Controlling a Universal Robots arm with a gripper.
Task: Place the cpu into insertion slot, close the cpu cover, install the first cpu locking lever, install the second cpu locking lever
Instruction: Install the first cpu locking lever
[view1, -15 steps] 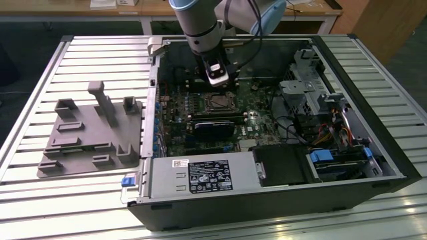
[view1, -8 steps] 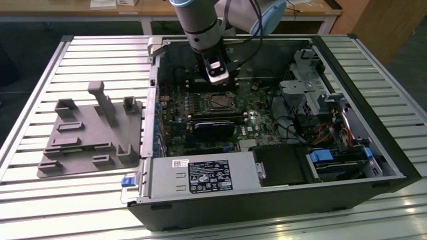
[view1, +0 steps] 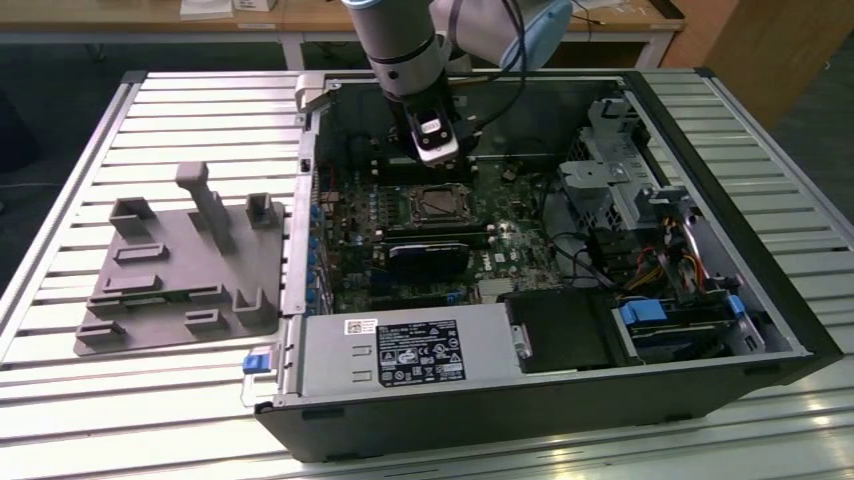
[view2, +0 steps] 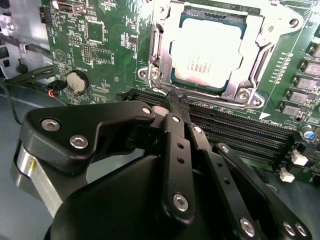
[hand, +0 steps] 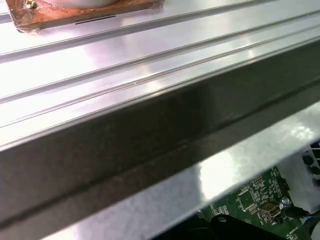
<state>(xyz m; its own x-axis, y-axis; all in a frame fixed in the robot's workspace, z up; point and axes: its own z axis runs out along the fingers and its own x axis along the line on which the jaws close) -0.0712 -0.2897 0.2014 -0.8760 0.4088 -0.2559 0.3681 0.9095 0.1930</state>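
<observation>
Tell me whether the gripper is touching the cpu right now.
Apart. In the second wrist view the cpu sits framed by the cpu cover, whose metal edge lies between it and the gripper.

You have bright, even overhead light in the exterior view: soft glare on the slatted table (view1: 200, 100), shadow inside the computer case (view1: 534, 420). In the second wrist view the cpu (view2: 212, 50) top washes out pale. In the first wrist view the table slats glare white.

Clear space over the cpu cover (view2: 258, 37), memory slots (view2: 235, 130) just beside.
</observation>
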